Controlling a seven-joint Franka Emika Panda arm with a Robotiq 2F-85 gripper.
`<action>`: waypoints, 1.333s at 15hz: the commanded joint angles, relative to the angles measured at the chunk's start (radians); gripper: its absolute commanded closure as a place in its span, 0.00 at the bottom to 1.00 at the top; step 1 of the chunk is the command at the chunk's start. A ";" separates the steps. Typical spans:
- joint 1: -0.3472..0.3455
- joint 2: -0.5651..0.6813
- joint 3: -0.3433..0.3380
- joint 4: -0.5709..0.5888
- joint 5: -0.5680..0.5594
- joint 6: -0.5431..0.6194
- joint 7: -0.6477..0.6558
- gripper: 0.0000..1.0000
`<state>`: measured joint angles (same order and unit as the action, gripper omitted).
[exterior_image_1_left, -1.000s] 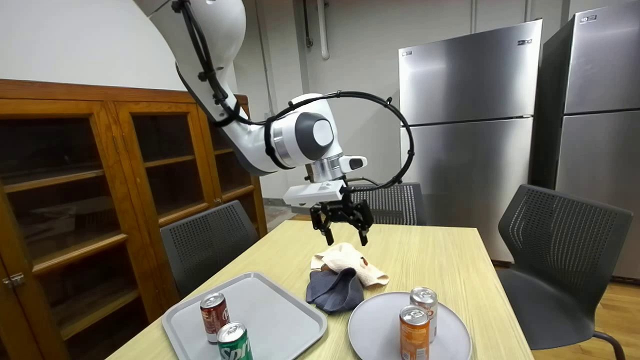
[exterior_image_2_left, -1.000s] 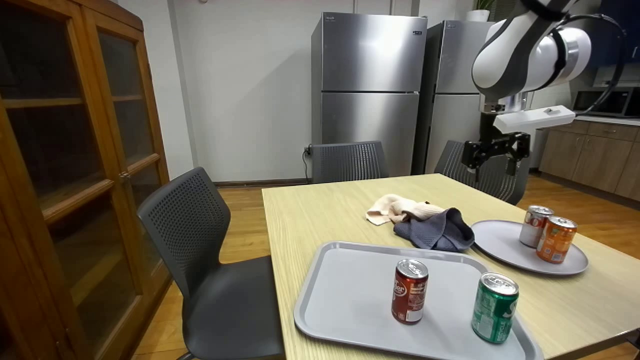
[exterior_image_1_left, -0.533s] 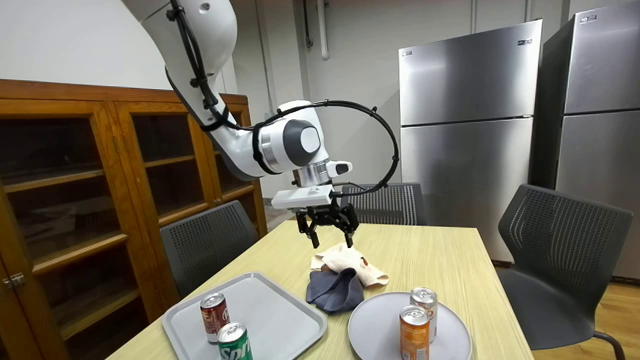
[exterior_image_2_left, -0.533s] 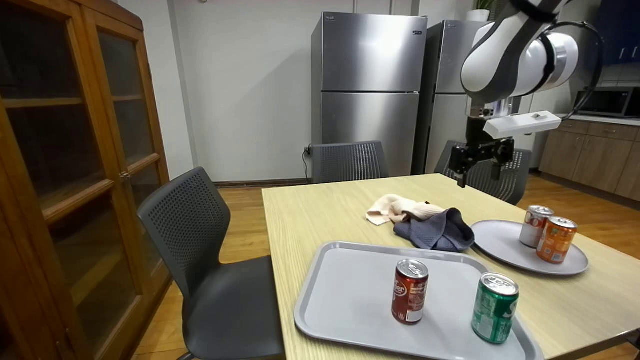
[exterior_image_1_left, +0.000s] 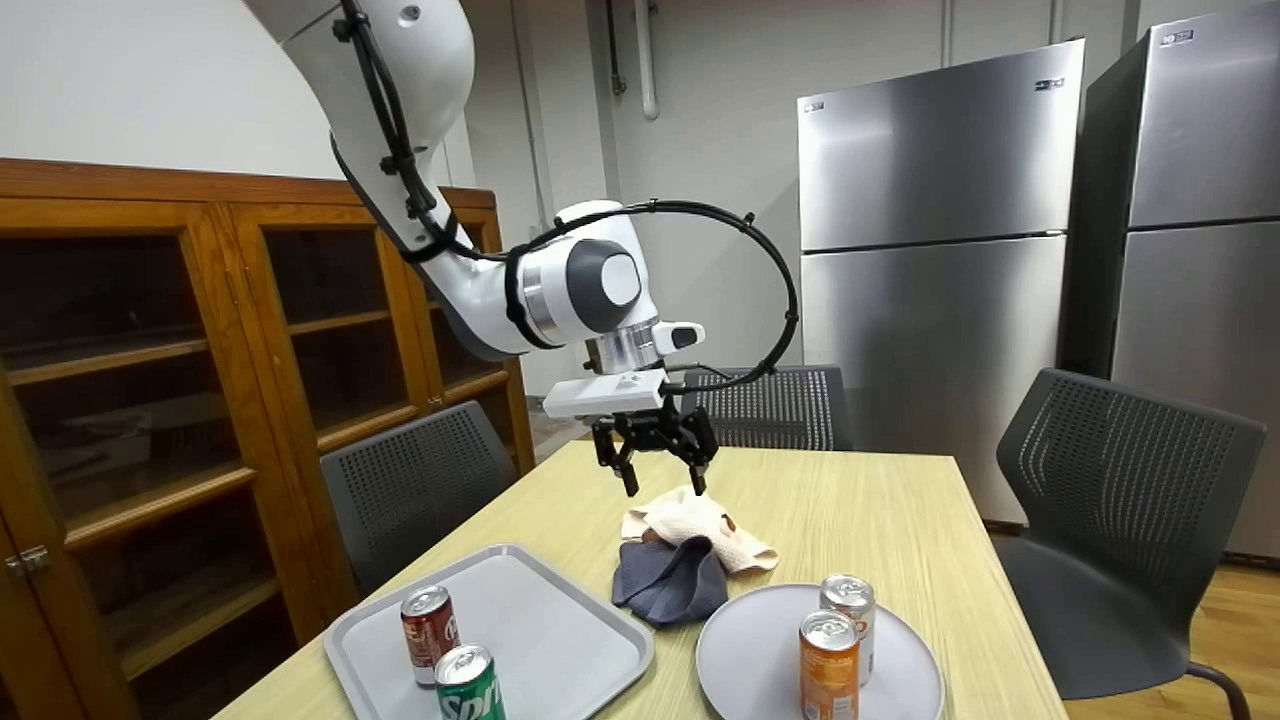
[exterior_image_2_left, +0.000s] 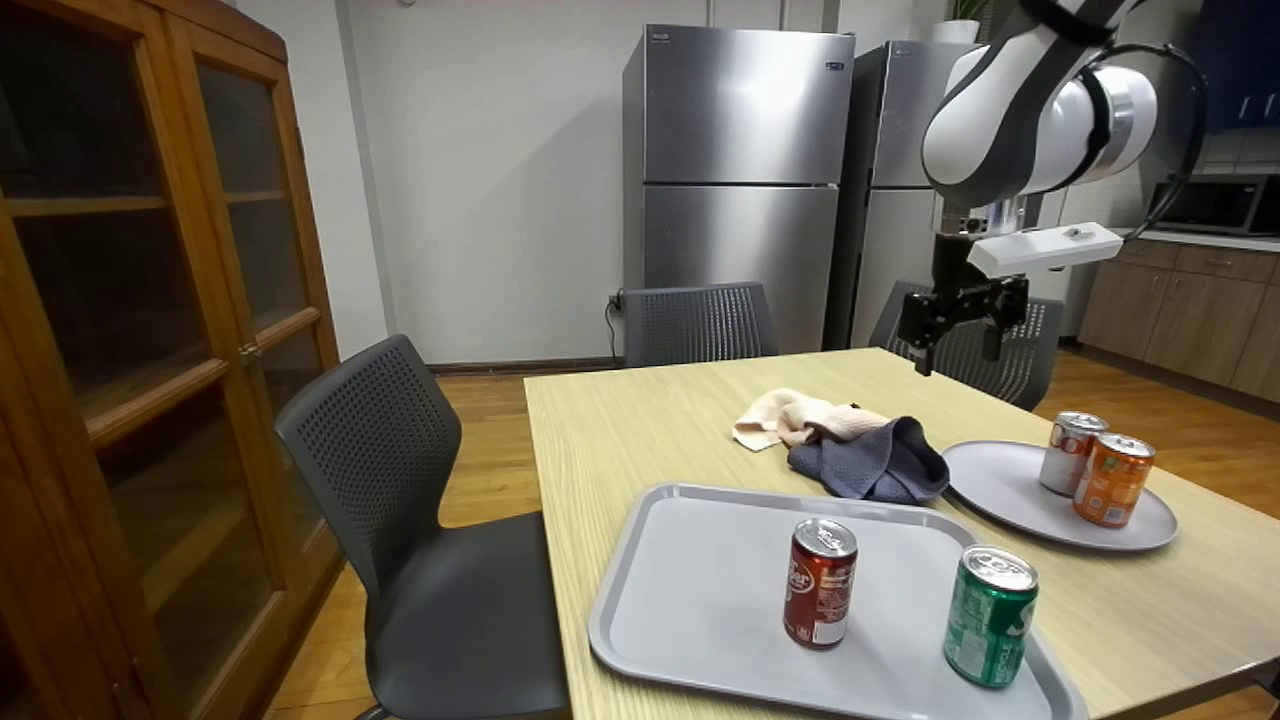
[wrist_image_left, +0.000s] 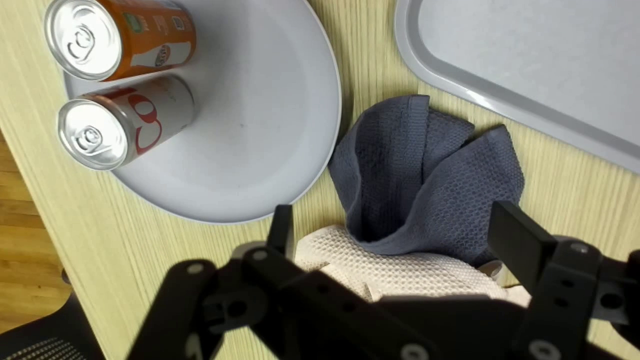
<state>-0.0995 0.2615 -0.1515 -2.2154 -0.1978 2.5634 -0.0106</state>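
Note:
My gripper (exterior_image_1_left: 665, 488) is open and empty, pointing down above the table, apart from everything. It also shows in an exterior view (exterior_image_2_left: 958, 362) and in the wrist view (wrist_image_left: 390, 212). Nearest below it is a crumpled cream cloth (exterior_image_1_left: 705, 522), also in the wrist view (wrist_image_left: 400, 272), where the gripper body hides part of it. A crumpled dark blue cloth (exterior_image_1_left: 672, 585) lies against it and partly over it; in the wrist view this cloth (wrist_image_left: 460, 195) lies between and beyond the fingertips. Both cloths also show in an exterior view, cream (exterior_image_2_left: 785, 415) and blue (exterior_image_2_left: 870, 462).
A round grey plate (wrist_image_left: 260, 125) holds an orange can (exterior_image_2_left: 1113, 480) and a silver can (exterior_image_2_left: 1070, 450), both upright. A grey tray (exterior_image_2_left: 700, 580) holds a dark red can (exterior_image_2_left: 820, 585) and a green can (exterior_image_2_left: 988, 615), upright. Chairs (exterior_image_1_left: 1120, 500) stand around the table (exterior_image_1_left: 850, 520).
My gripper has moved left in both exterior views and slightly lower over the last second. Between half a second ago and now it has not visibly moved. The cloths and cans are unmoved.

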 joint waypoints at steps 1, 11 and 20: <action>-0.002 0.000 0.002 0.002 0.000 -0.003 -0.001 0.00; -0.002 0.000 0.002 0.002 0.000 -0.002 -0.001 0.00; 0.002 -0.068 0.071 -0.095 0.088 0.011 -0.134 0.00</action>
<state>-0.1010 0.2586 -0.0980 -2.2424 -0.1177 2.5640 -0.1187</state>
